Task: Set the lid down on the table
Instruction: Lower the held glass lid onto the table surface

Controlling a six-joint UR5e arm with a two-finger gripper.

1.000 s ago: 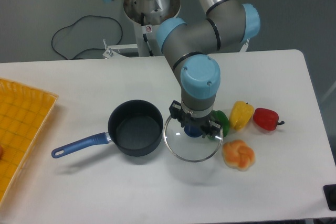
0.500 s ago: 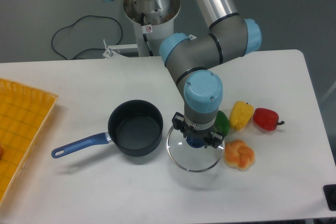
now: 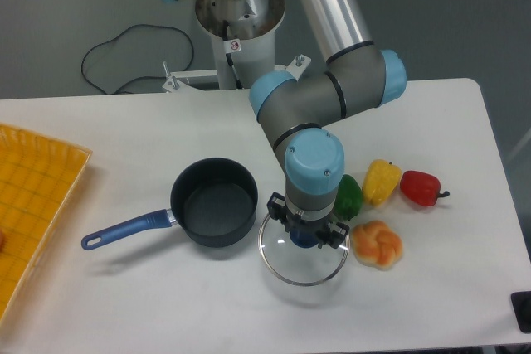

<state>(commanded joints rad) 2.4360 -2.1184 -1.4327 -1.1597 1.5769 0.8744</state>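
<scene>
The lid (image 3: 303, 263), round clear glass with a thin metal rim, sits low over the white table (image 3: 166, 304), just right of the pot. Its dark blue knob is gripped from above by my gripper (image 3: 304, 235), which is shut on it. The wrist hides most of the knob. Whether the rim touches the tabletop cannot be told.
A dark blue saucepan (image 3: 214, 202) with a blue handle (image 3: 124, 230) stands open just left of the lid. A green pepper (image 3: 348, 195), yellow pepper (image 3: 381, 181), red pepper (image 3: 420, 188) and an orange bun-like item (image 3: 377, 244) lie right of it. A yellow gridded tray (image 3: 33, 196) is at the left edge.
The gripper has carried the lid toward the table's front edge and lower, drifting slightly left in the last half second. The pot and vegetables have not moved.
</scene>
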